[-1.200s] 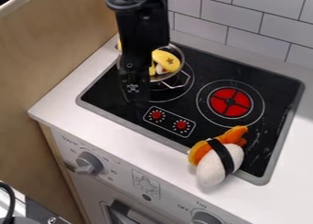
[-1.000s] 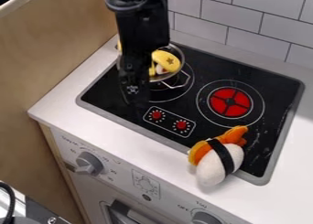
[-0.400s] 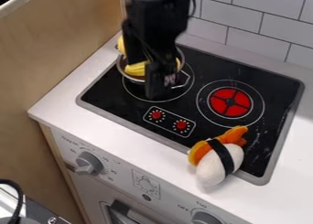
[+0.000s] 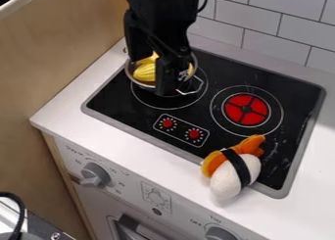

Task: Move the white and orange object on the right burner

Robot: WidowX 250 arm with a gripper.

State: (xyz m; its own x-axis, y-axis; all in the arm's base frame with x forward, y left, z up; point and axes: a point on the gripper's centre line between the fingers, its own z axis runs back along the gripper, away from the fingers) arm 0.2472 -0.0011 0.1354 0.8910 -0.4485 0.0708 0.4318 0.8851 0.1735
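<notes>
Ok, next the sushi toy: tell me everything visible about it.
The sushi toy looks like soft plush: rounded white body, orange topping with a tail-like end, black band around its middle. It lies slantwise across the cooktop's front edge, partly over the pale counter, off the red burner.

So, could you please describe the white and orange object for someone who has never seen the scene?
On the cooktop, find the red burner. Towards the camera from it, across the cooktop's front edge, lies a toy. It is white with an orange strip and a black band, unlike the yellow things in the pot.
</notes>
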